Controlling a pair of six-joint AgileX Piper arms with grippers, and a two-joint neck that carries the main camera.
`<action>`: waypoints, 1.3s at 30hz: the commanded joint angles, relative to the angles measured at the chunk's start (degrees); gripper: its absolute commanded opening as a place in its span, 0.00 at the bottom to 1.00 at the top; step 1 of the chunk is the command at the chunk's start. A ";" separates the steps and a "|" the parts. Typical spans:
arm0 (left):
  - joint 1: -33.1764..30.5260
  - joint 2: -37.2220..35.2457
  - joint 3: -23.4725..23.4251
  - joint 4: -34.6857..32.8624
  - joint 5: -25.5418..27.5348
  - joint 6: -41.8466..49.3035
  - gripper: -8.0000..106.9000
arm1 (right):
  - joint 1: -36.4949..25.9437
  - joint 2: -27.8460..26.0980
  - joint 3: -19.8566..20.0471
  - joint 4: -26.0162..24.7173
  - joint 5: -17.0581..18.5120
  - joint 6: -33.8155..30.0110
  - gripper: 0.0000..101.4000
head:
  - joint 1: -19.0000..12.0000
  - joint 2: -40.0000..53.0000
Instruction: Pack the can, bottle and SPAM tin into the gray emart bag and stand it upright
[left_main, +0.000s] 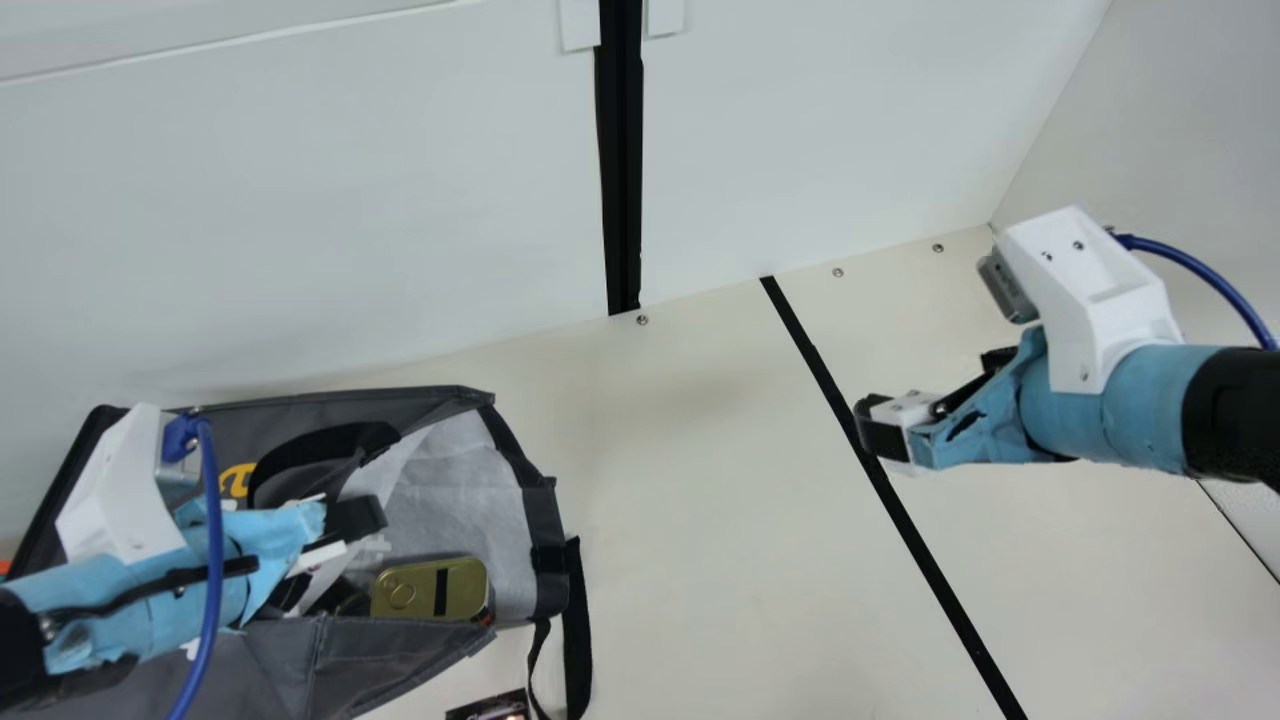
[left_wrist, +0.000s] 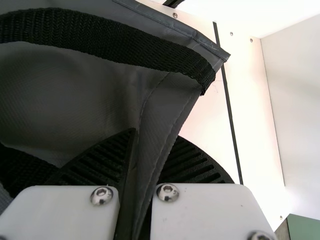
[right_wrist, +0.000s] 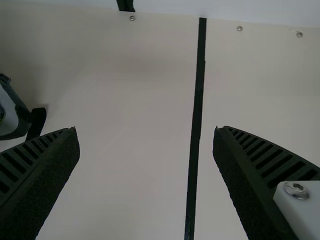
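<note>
In the main view, the gray emart bag (left_main: 400, 650) lies on the worktop (left_main: 690, 520), the SPAM tin (left_main: 455, 585) inside its mouth; the left gripper (left_main: 338, 548) is at the bag, the right gripper (left_main: 872, 430) well apart from it. The left wrist view shows the left gripper pinching a fabric fold (left_wrist: 159, 125). In the right wrist view, the right gripper is released, fingers (right_wrist: 250, 175) spread.

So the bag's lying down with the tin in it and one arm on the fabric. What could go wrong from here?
The gold-topped tin lies close to the open mouth of the gray bag, so a tug might tip it out. The left gripper pinches just a fold of fabric, which could slip or twist the bag. The right gripper is open and off the bag, so it might swing unsteadied.
</note>
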 joint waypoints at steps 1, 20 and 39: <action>0.00 0.00 0.00 0.00 0.00 0.00 0.00 | -0.06 0.41 0.32 1.40 0.14 -2.09 0.94 | -1.30 -0.14; 0.00 0.00 0.00 0.00 0.00 0.00 0.00 | 0.74 4.69 7.82 14.62 -3.68 -14.92 0.94 | -1.30 -0.14; 0.00 0.00 0.00 0.00 0.00 0.00 0.00 | 5.56 9.47 15.53 24.30 -7.41 -23.33 0.94 | -1.30 -0.14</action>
